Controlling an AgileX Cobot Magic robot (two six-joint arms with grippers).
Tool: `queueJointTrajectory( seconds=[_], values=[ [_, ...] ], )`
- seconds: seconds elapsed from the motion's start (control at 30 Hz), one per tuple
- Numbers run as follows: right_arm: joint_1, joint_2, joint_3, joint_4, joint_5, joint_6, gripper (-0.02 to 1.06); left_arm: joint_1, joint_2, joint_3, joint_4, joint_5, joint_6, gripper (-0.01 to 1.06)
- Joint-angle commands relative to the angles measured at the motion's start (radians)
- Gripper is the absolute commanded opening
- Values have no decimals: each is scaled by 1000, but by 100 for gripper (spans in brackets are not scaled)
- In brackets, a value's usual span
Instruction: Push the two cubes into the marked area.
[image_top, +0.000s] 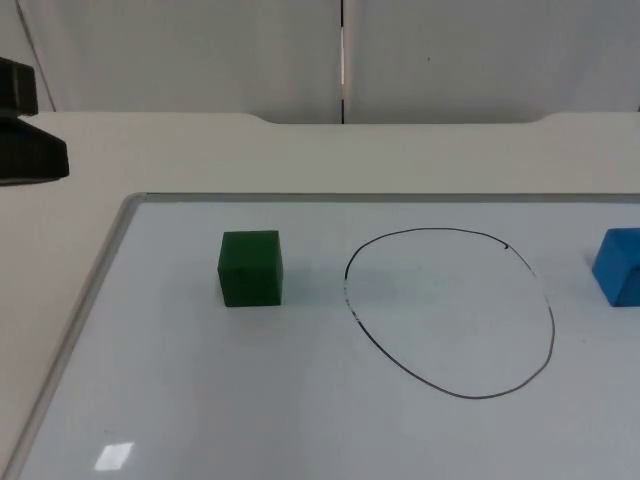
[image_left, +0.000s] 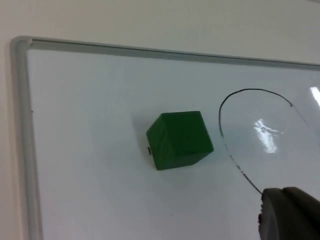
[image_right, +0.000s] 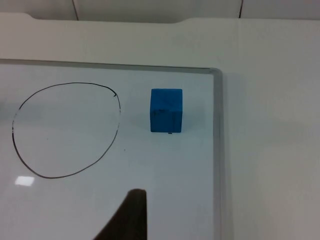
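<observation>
Green cube (image_top: 250, 267) and blue cube (image_top: 619, 266) outside drawn oval (image_top: 450, 312), untouched

You see little of the robot: the left arm (image_top: 25, 125) is a matte black, blocky casing with rounded edges, the left fingertip (image_left: 289, 214) is a dark grey rounded lump with a soft sheen, and the right fingertip (image_right: 126, 217) is a plain black wedge tapering to a blunt point.

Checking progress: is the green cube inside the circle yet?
Out. The green cube sits on the whiteboard beside the circle, clear of its line.
</observation>
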Motion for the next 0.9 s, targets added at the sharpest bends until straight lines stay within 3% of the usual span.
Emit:
queueJointTrajectory(
  seconds=[0.0, 0.2, 0.37, 0.7, 0.87],
  values=[
    [-7, -4, 6, -7, -7, -8, 105, -41, 45, -6, -30, -61, 17, 0],
    [-7, -4, 6, -7, -7, -8, 105, -136, 169, -26, -26, -212, 19, 0],
    [-7, -4, 6, -7, -7, -8, 105, -179, 300, -90, -23, -216, 44, 0],
    [-7, -4, 6, -17, -7, -8, 105, -179, 526, -200, -22, -310, 46, 0],
    [-7, -4, 6, -23, -7, -8, 105, -179, 622, -260, -19, -305, 46, 0]
  ],
)
